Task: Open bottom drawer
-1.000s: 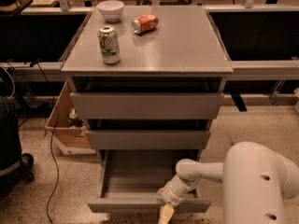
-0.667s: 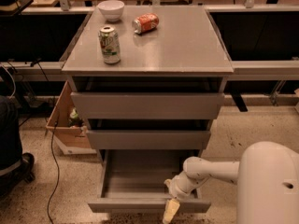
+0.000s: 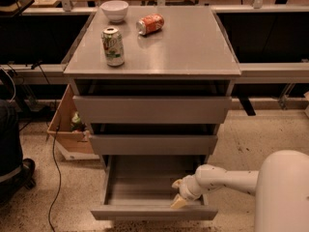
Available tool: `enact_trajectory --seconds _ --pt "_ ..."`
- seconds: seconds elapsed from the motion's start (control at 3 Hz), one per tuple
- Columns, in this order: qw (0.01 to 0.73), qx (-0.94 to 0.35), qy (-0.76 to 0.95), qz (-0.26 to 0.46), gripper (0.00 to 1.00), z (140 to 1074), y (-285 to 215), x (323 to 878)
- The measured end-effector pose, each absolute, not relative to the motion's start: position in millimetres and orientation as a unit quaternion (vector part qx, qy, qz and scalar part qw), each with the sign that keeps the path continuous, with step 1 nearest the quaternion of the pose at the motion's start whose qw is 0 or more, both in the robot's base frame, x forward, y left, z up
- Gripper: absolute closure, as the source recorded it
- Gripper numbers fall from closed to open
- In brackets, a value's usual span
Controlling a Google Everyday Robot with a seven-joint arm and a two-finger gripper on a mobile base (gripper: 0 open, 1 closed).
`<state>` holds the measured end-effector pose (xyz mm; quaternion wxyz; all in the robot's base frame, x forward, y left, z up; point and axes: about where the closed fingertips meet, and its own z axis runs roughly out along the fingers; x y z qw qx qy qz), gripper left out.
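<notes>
The bottom drawer [image 3: 153, 211] of the grey cabinet is pulled out, and its grey box interior [image 3: 145, 180] shows. Its slim flat front faces me at the bottom of the view. My gripper [image 3: 176, 193] is at the end of the white arm [image 3: 227, 179] that reaches in from the right. It hovers over the drawer's right front corner, just behind the front panel. Its two cream fingertips [image 3: 177, 203] stand apart and hold nothing. The middle drawer [image 3: 152, 144] and the top drawer [image 3: 151, 109] are slightly ajar above it.
On the cabinet top [image 3: 193, 47] stand a green-and-white can [image 3: 113, 46], a toppled orange can [image 3: 150, 24] and a white bowl [image 3: 115, 10]. A cardboard box [image 3: 67, 129] and a cable [image 3: 54, 178] lie at the left. My white arm [image 3: 285, 192] fills the lower right.
My gripper has lifted off the drawer's front edge and moved up and slightly right, above the drawer's inside. The drawer stays pulled out as before.
</notes>
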<state>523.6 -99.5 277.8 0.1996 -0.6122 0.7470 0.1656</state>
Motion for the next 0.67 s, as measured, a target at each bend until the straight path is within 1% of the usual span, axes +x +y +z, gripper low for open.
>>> enact_trajectory --seconds 0.33,0.67 --pt "0.242 -0.612 0.743 0.121 0.65 272.0 -111.6 545.4" --pt "0.254 -0.61 0.743 0.111 0.88 272.7 -111.8 552.7"
